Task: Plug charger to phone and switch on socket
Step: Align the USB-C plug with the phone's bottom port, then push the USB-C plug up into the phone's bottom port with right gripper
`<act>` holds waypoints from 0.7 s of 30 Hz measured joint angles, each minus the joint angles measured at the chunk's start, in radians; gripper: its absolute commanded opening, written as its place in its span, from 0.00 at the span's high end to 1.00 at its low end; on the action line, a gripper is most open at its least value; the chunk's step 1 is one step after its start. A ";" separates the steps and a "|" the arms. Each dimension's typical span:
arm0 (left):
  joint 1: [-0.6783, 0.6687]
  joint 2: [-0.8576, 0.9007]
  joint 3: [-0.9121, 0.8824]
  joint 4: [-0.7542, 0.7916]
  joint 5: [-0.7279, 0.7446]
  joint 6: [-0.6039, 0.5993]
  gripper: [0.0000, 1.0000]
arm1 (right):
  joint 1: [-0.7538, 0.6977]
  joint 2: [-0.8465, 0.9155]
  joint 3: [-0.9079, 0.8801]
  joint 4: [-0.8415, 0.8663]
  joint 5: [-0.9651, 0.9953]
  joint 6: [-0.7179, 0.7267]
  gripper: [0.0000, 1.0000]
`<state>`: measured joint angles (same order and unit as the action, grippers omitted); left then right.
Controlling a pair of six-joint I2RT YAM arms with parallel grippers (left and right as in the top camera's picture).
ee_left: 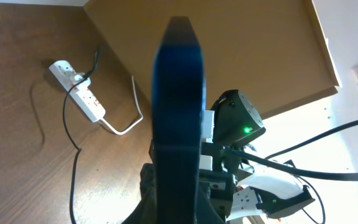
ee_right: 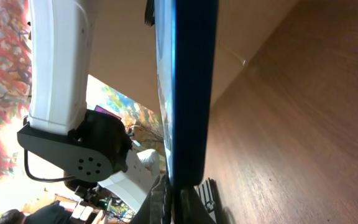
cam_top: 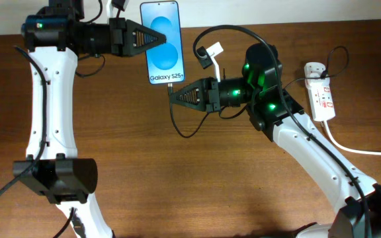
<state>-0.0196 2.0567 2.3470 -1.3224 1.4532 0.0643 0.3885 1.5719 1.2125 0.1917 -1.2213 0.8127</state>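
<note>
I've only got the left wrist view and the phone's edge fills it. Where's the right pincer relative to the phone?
Observer: Overhead, the right pincer points at the bottom edge of the phone, just below the Galaxy S25+ text.
Operator: Is the connector in?
Observer: No view settles that. The black cable of the charger runs from the pincer's tip and loops above the table.
Operator: Which way does the screen face?
Observer: Up toward the overhead camera, with the left pincer clamped on the long edge nearer the left arm.
</note>
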 measured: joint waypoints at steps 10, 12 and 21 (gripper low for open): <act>0.000 0.000 0.000 0.000 0.013 0.000 1.00 | 0.004 0.000 0.000 0.000 0.001 0.000 0.96; 0.000 0.000 0.000 0.000 0.014 0.000 1.00 | 0.004 0.000 0.000 0.000 0.001 0.000 0.96; 0.000 0.000 0.000 0.000 0.006 0.000 1.00 | 0.005 0.000 0.000 0.000 0.000 0.000 0.96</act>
<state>-0.0196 2.0567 2.3470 -1.3228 1.4590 0.0647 0.3935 1.5719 1.2125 0.1917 -1.2209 0.8124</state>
